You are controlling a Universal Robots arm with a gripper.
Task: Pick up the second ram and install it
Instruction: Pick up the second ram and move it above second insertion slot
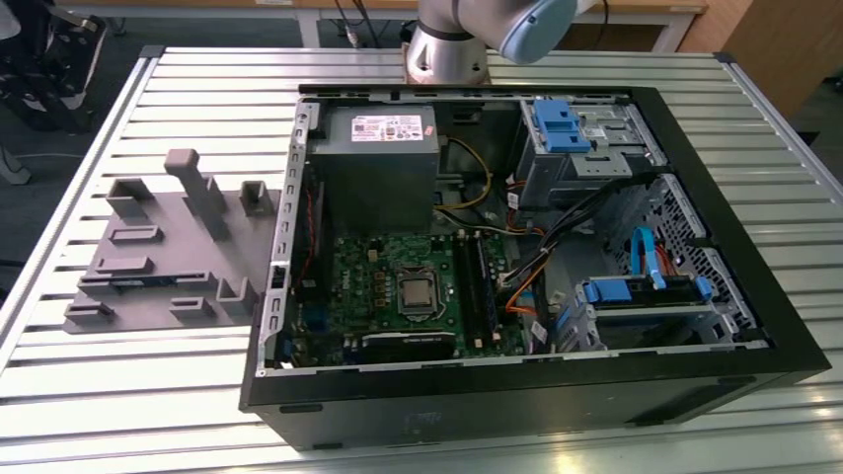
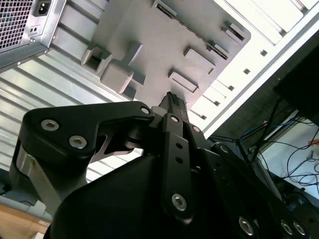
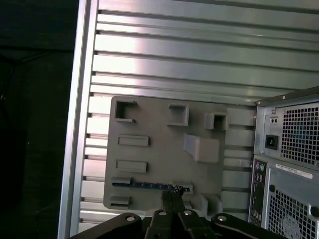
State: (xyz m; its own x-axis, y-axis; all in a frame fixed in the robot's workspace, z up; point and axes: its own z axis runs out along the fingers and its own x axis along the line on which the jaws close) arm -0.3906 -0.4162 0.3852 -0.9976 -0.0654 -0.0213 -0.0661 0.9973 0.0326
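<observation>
The gripper [image 3: 172,193] hovers above the second ram [image 3: 147,184].

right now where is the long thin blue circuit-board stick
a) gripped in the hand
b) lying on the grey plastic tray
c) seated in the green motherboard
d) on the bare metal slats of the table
B: in the first wrist view the long thin blue circuit-board stick lies flat along one edge of the grey plastic tray, outside the computer case, with the hand over the tray.
</observation>
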